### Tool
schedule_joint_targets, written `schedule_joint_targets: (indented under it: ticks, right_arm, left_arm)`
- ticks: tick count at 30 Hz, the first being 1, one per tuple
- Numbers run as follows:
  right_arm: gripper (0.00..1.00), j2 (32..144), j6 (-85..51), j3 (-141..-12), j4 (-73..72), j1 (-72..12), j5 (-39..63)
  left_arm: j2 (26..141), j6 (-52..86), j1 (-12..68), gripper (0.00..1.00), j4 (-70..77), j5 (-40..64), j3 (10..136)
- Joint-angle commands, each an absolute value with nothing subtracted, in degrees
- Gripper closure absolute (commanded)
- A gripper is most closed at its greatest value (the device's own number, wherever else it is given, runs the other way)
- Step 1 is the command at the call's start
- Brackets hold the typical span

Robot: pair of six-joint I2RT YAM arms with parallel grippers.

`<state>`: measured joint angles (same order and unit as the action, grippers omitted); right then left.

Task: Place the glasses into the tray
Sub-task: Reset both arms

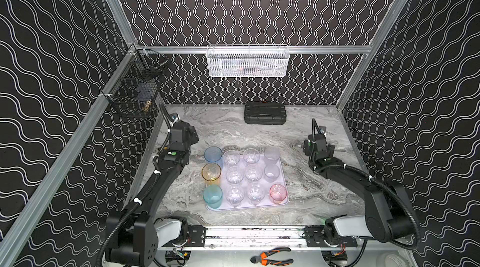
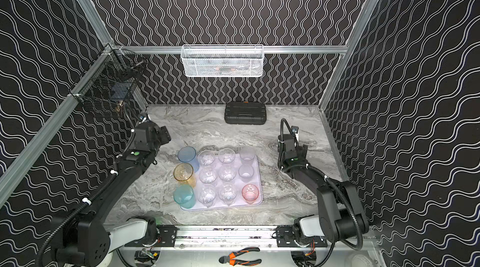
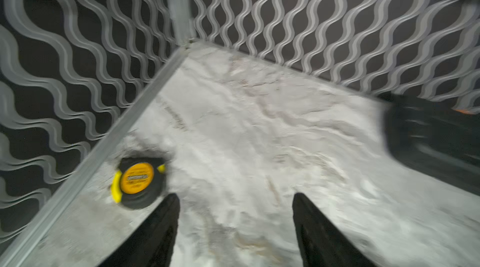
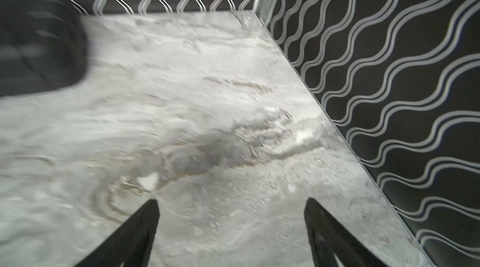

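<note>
Glasses [image 1: 252, 173] stand upright on the pale lilac tray [image 1: 267, 200] in the middle of the table [image 1: 233, 128], twelve in four lines of three. The blue glass [image 1: 213, 154], amber glass [image 1: 211, 172] and teal glass [image 1: 212, 196] are along one side, the clear ones between, and the two frosted and the pink glass [image 1: 278, 193] opposite. You see the left jaws and right jaws spread, holding nothing.

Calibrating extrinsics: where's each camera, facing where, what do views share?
Top views: above the front edge, looking down and back at the tray of glasses; left arm, right arm show.
Left wrist: on the left arm, facing the far left corner and tape measure; left tool open.
Right wrist: on the right arm, facing the far right corner; right tool open.
Shared: black case, in both wrist and both top views.
</note>
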<state>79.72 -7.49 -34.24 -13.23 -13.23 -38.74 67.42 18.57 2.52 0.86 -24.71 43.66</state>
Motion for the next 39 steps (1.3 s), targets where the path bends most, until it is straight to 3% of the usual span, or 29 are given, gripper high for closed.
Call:
schedule_joint_targets:
  ticks: [1, 8, 13, 27, 39]
  right_arm:
    - [0.11, 80.7, -4.91, -29.61, -27.39, -12.49, -43.1]
    - [0.14, 83.77, -3.99, -18.54, -39.48, -12.29, -42.59]
    - [0.14, 85.34, 1.27, -13.8, -50.0, -12.09, -40.82]
    - [0.13, 87.24, 10.06, -5.12, -70.87, -11.66, -31.51]
    - [0.13, 81.11, 6.57, 0.22, -69.14, -10.89, -28.82]
  left_arm:
    - [66.19, 14.39, 2.55, 0.27, 20.02, -37.48, 36.42]
    - [68.45, 14.71, 4.67, 0.26, 31.12, -51.42, 25.59]
    - [70.81, 9.48, 7.95, 0.27, 41.95, -53.11, 19.36]
    - [74.86, 9.34, 8.99, 0.25, 52.85, -43.19, 11.86]
    - [78.35, 6.41, 8.79, 0.25, 65.03, -35.46, 9.31]
